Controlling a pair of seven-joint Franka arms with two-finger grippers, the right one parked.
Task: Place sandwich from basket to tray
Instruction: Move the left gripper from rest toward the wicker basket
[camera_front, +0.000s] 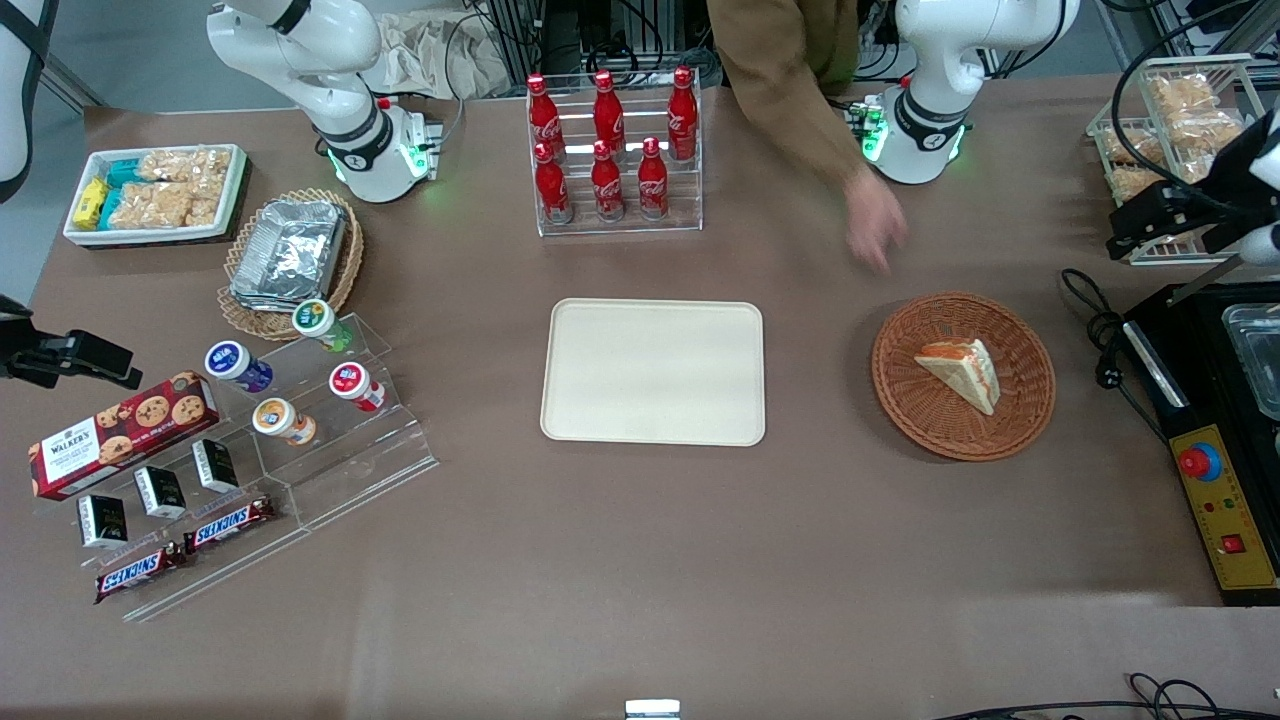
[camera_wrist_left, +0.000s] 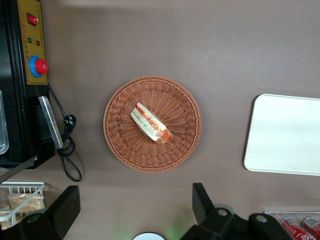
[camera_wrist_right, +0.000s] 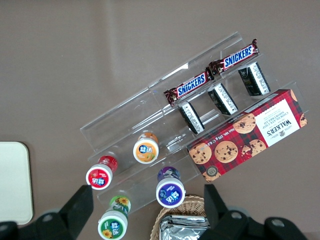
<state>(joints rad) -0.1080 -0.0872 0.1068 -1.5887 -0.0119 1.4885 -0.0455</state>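
The sandwich (camera_front: 962, 371), a white triangular wedge with orange-red filling in clear wrap, lies in the round reddish-brown wicker basket (camera_front: 900, 395). It also shows in the left wrist view (camera_wrist_left: 151, 122), in the middle of the basket (camera_wrist_left: 120, 145). The cream-beige tray (camera_front: 653, 371) lies bare beside the basket, toward the parked arm's end; its edge shows in the left wrist view (camera_wrist_left: 285, 134). My left gripper (camera_front: 1165, 215) hangs high above the table toward the working arm's end, well above the basket. It is open and empty (camera_wrist_left: 132, 202).
A person's hand (camera_front: 876, 235) reaches over the table just farther from the camera than the basket. A black machine with a red button (camera_front: 1200, 462) and a cable (camera_front: 1100, 330) lie beside the basket. A rack of cola bottles (camera_front: 612, 150) stands farther back than the tray.
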